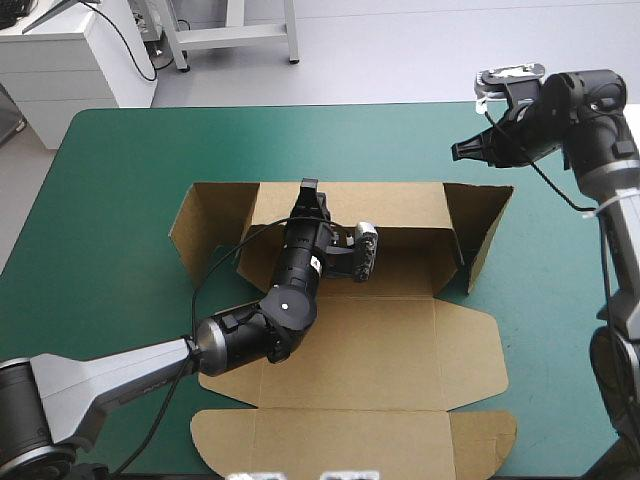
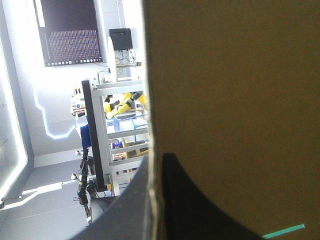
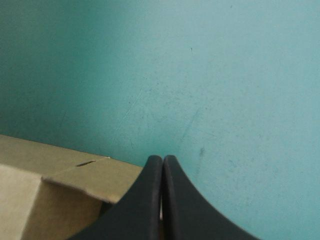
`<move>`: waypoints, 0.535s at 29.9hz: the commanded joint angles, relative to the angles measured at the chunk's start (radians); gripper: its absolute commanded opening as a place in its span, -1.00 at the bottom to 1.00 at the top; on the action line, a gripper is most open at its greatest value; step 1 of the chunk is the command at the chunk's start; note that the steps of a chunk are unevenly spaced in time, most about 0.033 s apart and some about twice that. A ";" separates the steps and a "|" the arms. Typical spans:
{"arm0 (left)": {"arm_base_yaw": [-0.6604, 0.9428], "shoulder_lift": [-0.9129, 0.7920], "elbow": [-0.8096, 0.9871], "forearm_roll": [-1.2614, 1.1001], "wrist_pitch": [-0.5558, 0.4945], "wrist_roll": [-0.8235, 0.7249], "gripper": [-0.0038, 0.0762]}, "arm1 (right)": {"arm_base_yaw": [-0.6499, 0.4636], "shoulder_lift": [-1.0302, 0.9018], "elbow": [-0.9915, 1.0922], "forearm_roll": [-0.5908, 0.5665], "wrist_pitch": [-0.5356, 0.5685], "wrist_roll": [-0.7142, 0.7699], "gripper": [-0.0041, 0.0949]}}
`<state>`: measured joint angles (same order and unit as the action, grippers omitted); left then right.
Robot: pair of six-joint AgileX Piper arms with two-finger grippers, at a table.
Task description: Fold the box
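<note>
The brown box (image 1: 400, 350) lies in the middle of the teal-green cover, its floor and front lid (image 1: 350, 440) flat. The back wall (image 1: 400, 205) stands raised, with a side flap angled up at each end (image 1: 195, 225) (image 1: 485, 225). My left gripper (image 1: 308, 190) reaches across the floor to the top edge of the back wall. In the left wrist view the left gripper (image 2: 157, 157) is shut on the box, the board's edge (image 2: 150, 100) running between the fingers. My right gripper (image 1: 465, 150) hangs shut above the cover beyond the right flap; in the right wrist view the right gripper (image 3: 162, 157) holds nothing and points over a box corner (image 3: 60, 200).
Teal-green cover (image 1: 120, 300) shows left, right and behind the box. A white cabinet (image 1: 70, 60) stands beyond the far left corner of the table, and a metal frame's legs (image 1: 230, 35) stand beyond the far edge.
</note>
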<state>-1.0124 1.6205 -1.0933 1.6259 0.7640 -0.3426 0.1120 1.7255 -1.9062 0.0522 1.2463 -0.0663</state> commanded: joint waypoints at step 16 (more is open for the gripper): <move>-0.006 -0.043 -0.019 0.019 0.050 -0.008 -0.92 | -0.024 0.004 0.093 0.053 0.000 -0.061 -0.96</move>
<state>-1.0135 1.6205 -1.0927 1.6259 0.7664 -0.3434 0.1089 1.8035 -1.8396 0.0703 1.2436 -0.1036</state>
